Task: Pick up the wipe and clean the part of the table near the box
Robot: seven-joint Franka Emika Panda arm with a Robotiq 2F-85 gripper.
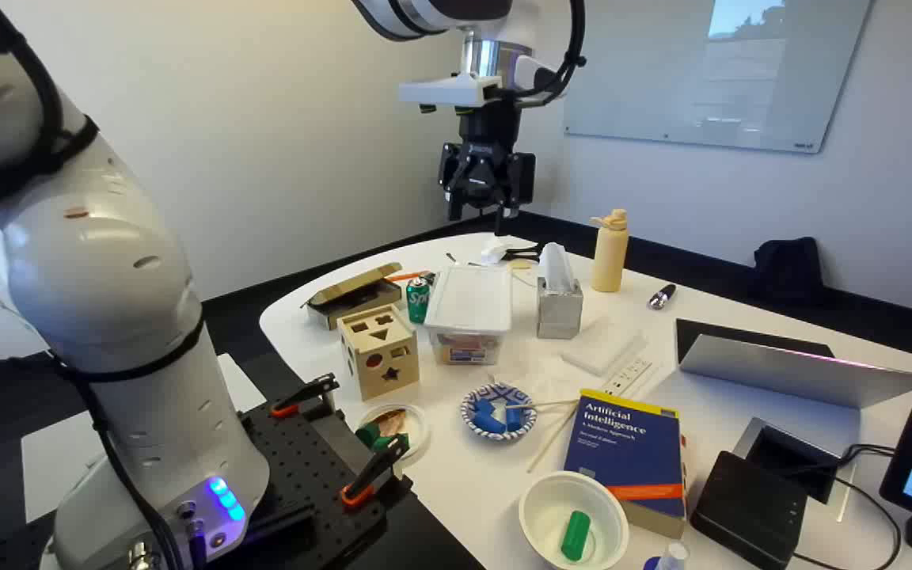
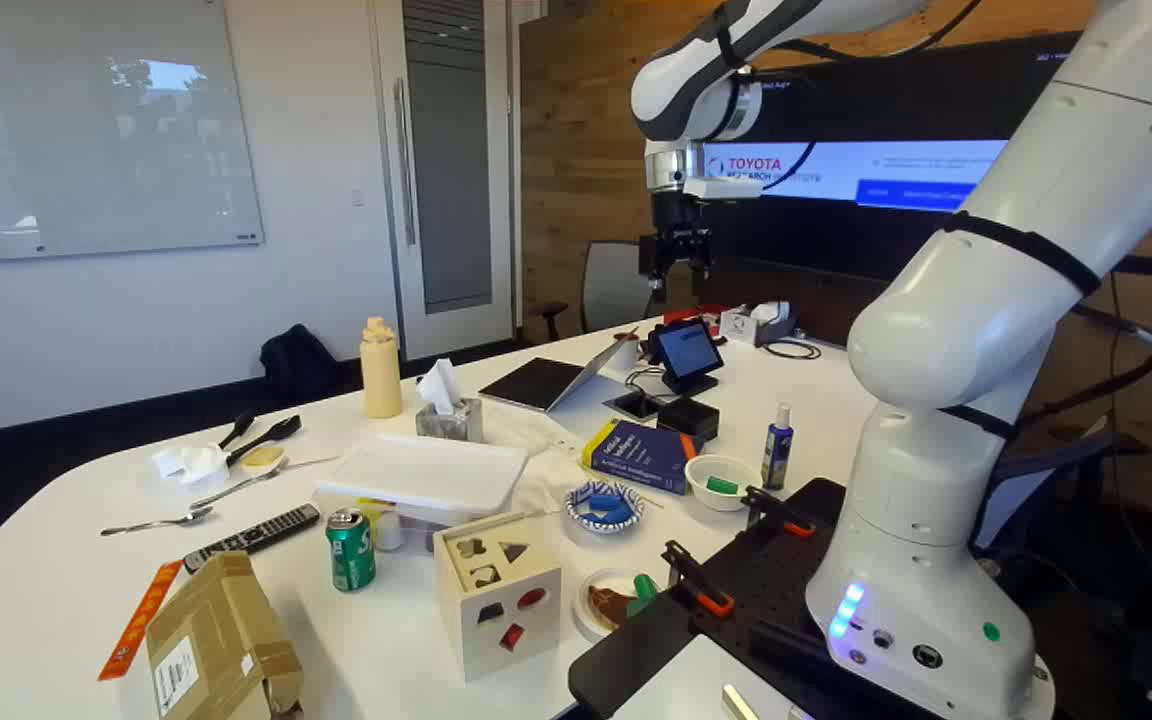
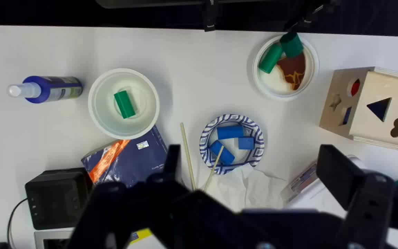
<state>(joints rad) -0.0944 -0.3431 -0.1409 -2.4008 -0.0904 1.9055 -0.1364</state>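
Note:
A thin white crumpled wipe (image 3: pixel 250 188) lies on the white table (image 3: pixel 192 86), touching the rim of a blue-patterned bowl in the wrist view. It shows faintly in an exterior view (image 1: pixel 549 385). A see-through plastic box with a white lid (image 1: pixel 469 299) stands beside it, also in an exterior view (image 2: pixel 426 475); the wrist view shows only part of it (image 3: pixel 309 185). My gripper (image 1: pixel 477 215) hangs high above the table in both exterior views (image 2: pixel 678 277). In the wrist view its fingers (image 3: pixel 249 150) are wide apart with nothing between them. The gripper body hides part of the wipe.
The patterned bowl (image 3: pixel 231 143) holds blue blocks, with sticks (image 3: pixel 187 155) beside it. Around stand a wooden shape box (image 1: pixel 379 352), green can (image 2: pixel 350 548), tissue box (image 1: pixel 559 305), tall bottle (image 1: pixel 609 252), book (image 1: pixel 627 451), white bowl (image 1: pixel 573 518), spray bottle (image 2: pixel 777 447) and laptop (image 1: pixel 804 368).

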